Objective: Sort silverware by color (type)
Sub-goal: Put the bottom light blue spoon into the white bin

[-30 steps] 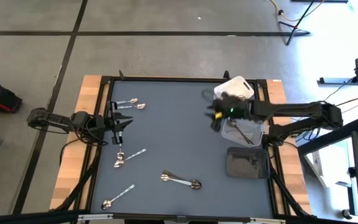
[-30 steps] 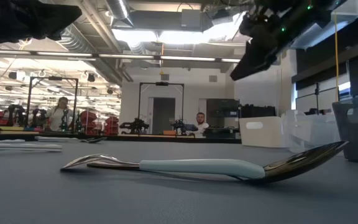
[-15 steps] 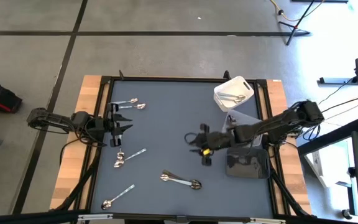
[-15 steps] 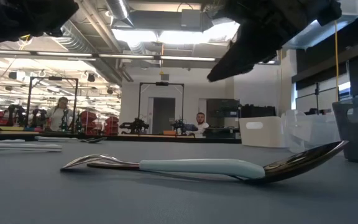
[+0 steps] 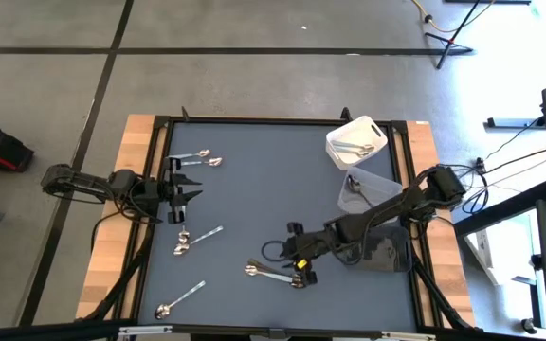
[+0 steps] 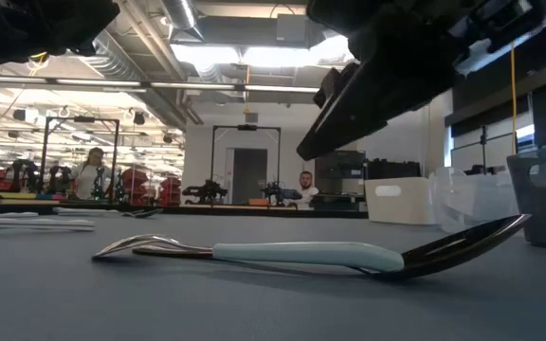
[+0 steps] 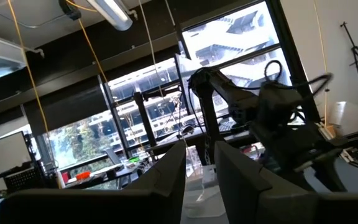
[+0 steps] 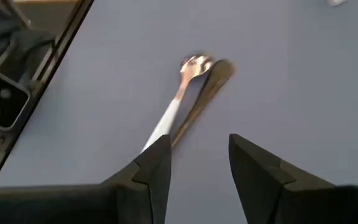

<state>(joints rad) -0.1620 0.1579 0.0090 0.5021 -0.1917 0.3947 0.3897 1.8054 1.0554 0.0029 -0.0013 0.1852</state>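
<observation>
Right gripper (image 8: pixel 194 165), fingers spread, hovers over two crossed spoons (image 5: pixel 275 275): light, stiff, slippery; pinch the pale handle (image 8: pixel 160 127) crosswise.

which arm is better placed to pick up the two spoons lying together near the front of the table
The right: its open gripper hovers directly over that pair of spoons, while the left gripper waits across the table.
</observation>
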